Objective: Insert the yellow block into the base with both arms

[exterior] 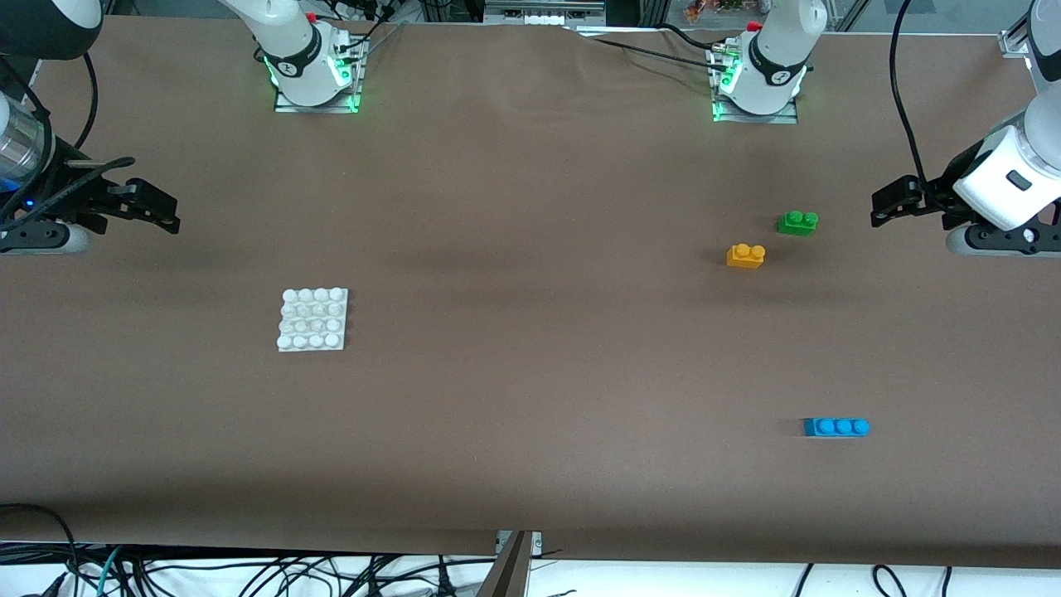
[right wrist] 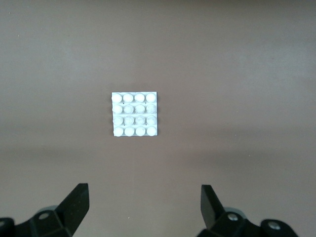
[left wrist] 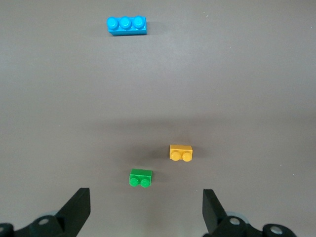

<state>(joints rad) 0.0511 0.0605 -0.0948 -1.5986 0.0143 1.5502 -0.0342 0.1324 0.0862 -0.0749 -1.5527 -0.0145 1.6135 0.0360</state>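
With both pincers spread apart and empty, the left pincer (left wrist: 145,210) should drop squarely over the yellow block (exterior: 745,255), which sits on the tabletop (exterior: 530,373) beside the green brick (exterior: 797,222), while the right pincer (right wrist: 143,207) steadies the base (exterior: 312,319) toward the right arm's end.

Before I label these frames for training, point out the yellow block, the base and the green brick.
yellow block (exterior: 745,256): front view, on its side face below the two studs.
base (exterior: 312,320): front view, on the middle of its studded top.
green brick (left wrist: 140,177): left wrist view, on its top face.
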